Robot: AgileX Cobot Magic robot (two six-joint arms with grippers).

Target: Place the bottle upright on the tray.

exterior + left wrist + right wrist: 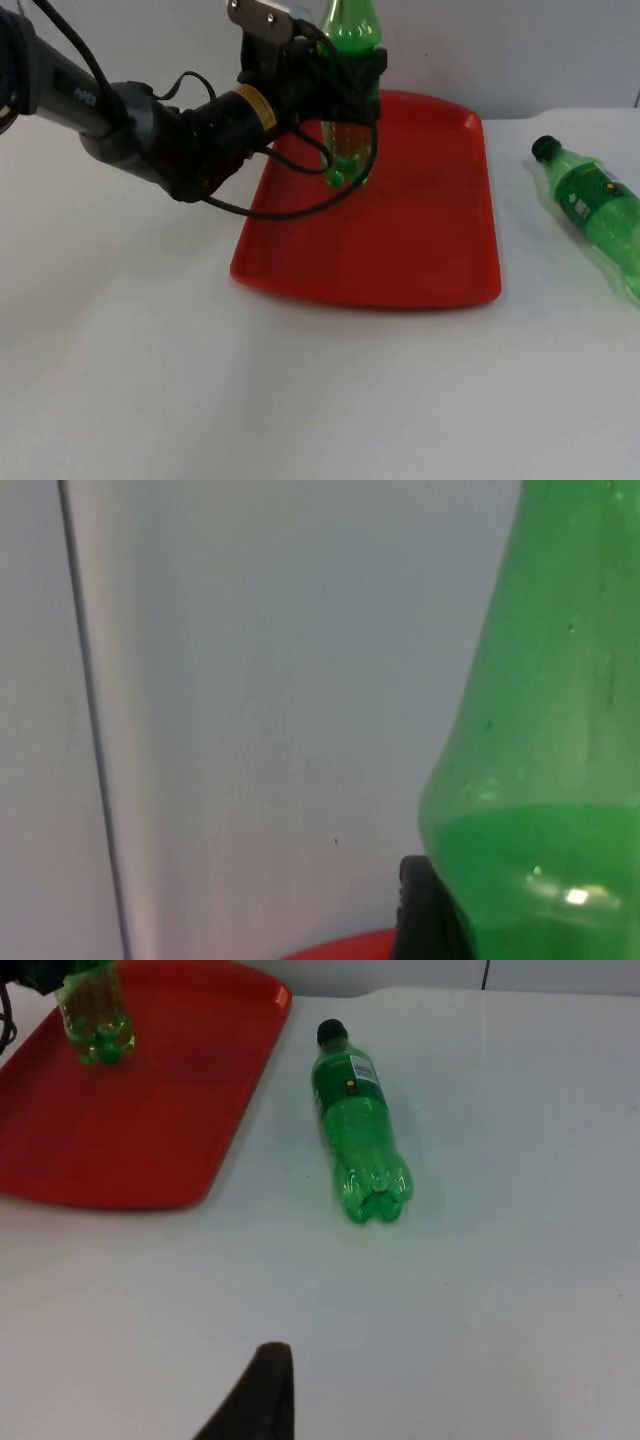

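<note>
My left gripper [335, 80] is shut on a green bottle [350, 150] and holds it upright over the red tray [420, 230], a little left of its middle. The bottle's base is at the tray's surface; whether it touches I cannot tell. In the left wrist view the green bottle [540, 780] stands close by one black fingertip [425, 910], with the tray's rim [340, 948] just below. The right wrist view takes in the held bottle's base [95, 1025] over the tray [130, 1120]. The right arm waits to the right of the tray, one fingertip [262, 1390] over the table.
A second green bottle [600, 215] with a black cap lies on its side on the white table to the right of the tray, also in the right wrist view [358, 1125]. The grey partition wall [250, 680] stands just behind the tray.
</note>
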